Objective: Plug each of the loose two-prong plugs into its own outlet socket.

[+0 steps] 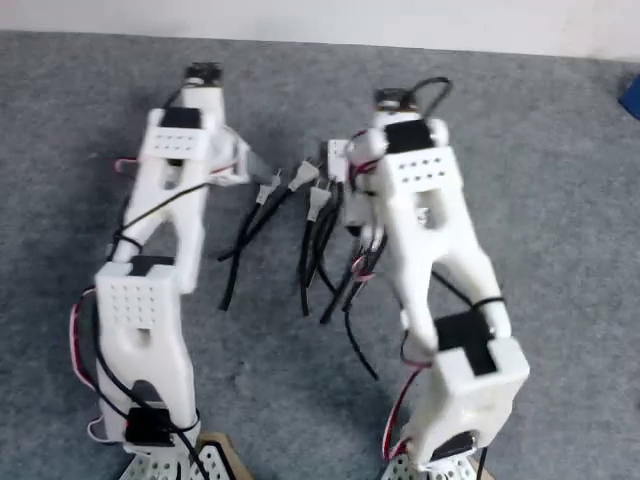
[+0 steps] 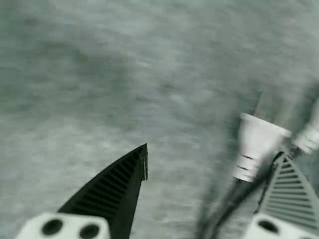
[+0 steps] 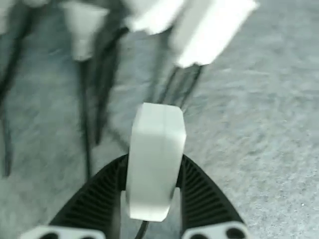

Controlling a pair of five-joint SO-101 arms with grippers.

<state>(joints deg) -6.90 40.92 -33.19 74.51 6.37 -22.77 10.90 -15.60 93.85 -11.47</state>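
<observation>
Robotics lab or hobby workspace. A grey carpet-like covering [image 1: 560, 200] lies on the worktop beneath the left end effector [image 2: 214, 152] and the right end effector [image 3: 154, 159]. A pale wall [image 1: 400, 20] runs beyond them. Behind them, white plastic arms [image 1: 430, 200] with exposed wiring stand on wooden base plates [image 1: 225, 455].

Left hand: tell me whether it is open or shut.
Open. On the left hand the fingers stand wide apart, carpet between them, gripping nothing; a white plug lies near one.

The table [image 1: 560, 200] is lit evenly and softly from above, at moderate brightness. Only faint, diffuse shadows are cast on it beneath the arms [image 1: 440, 230] and cables [image 1: 240, 250].
</observation>
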